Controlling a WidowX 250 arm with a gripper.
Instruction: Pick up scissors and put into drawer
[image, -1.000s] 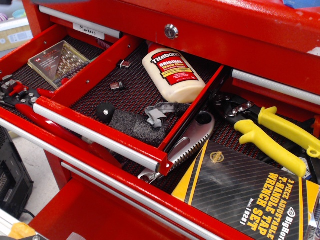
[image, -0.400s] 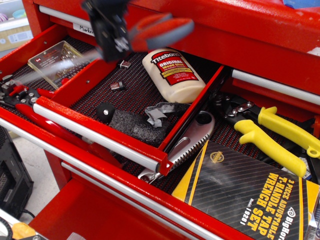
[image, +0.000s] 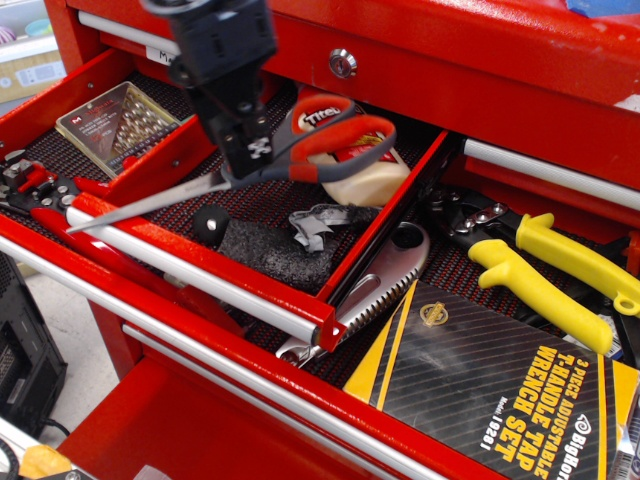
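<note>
My black gripper (image: 250, 160) reaches down from the top left and is shut on the scissors (image: 345, 148) near their pivot. The red-orange and grey loop handles point right, over the glue bottle. The long silver blades (image: 150, 203) point left and slightly down, and their tip passes over the left end of the drawer's front edge. The scissors hang just above the narrow red drawer (image: 385, 215), which stands open with its dark mesh liner showing and its silver bar pull (image: 190, 265) across the front.
In the drawer lie a Titebond glue bottle (image: 372, 182), a black foam pad (image: 265, 252) and small clips. A drill-bit case (image: 118, 120) and red pliers (image: 40, 190) lie to the left. Yellow-handled snips (image: 545, 272), a saw (image: 385, 275) and a tap wrench box (image: 500, 385) lie to the right.
The gripper came into view from the top holding the scissors. It has moved down and to the right, and the scissors now hang low over the open drawer.
</note>
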